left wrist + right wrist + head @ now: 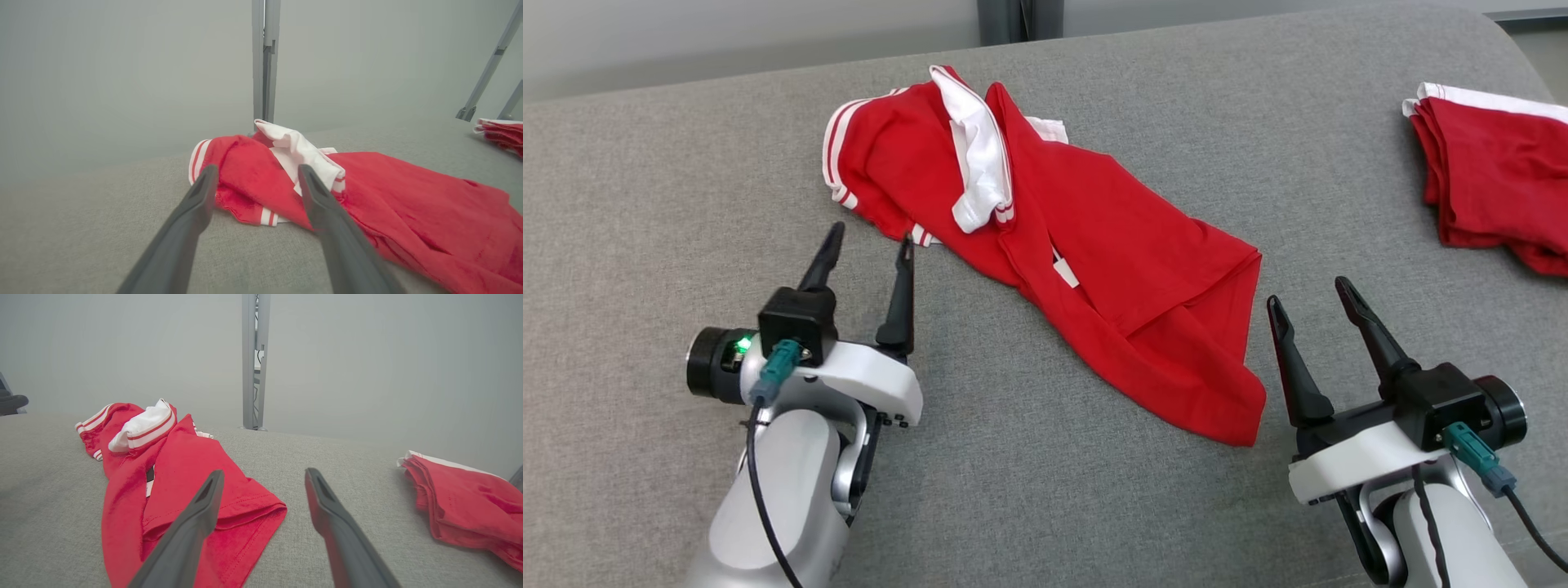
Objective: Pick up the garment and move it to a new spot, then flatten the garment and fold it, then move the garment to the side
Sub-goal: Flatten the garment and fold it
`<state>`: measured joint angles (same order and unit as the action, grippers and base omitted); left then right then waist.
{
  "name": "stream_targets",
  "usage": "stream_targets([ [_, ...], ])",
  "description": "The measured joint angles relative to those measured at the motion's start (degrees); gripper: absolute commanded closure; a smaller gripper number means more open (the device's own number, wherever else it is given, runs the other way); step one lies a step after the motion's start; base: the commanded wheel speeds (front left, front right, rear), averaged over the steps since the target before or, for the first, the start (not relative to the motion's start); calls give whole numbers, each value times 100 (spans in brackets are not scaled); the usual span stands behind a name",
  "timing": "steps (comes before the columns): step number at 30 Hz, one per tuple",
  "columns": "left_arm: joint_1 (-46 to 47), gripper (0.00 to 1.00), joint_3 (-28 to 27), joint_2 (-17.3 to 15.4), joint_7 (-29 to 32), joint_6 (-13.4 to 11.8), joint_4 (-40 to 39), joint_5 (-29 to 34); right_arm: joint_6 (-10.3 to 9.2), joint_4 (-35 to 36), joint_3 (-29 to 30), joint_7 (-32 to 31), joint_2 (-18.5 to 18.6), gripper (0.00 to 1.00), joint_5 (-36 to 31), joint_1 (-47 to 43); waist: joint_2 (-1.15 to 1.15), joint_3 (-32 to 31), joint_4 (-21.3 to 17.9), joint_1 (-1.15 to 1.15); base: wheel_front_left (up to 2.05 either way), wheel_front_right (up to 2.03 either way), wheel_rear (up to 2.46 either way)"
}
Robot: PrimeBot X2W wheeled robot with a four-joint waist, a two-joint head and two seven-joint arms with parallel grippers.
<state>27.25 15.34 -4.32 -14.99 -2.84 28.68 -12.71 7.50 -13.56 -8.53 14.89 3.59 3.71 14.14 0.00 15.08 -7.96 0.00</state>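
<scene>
Garment lies crumpled, unfolded; likely flatten step. Left gripper and right gripper both spread, empty. Next: pinch sleeve and hem, pull apart.

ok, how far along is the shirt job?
Done: nothing visibly. The shirt lies crumpled on the grey surface; whether it was already moved can't be told. In hand: left gripper open by the sleeve, right gripper open by the hem, neither holding cloth. Left: flatten, fold, move aside. The folded pile at far right is separate.
</scene>
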Motion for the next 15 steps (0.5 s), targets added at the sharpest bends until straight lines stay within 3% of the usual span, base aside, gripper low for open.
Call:
stream_targets([
  [8, 324, 0, 386, 38, 0, 133, 361, 567, 0, -2, -101, 0, -5, 0, 12, 42, 0, 123, -140, 0, 0, 0, 0],
  [15, 930, 0, 813, 104, 0, 171, 1262, 901, 0, -20, -157, 0, -22, 0, 83, 125, 0, 290, -426, 0, 0, 0, 0],
])
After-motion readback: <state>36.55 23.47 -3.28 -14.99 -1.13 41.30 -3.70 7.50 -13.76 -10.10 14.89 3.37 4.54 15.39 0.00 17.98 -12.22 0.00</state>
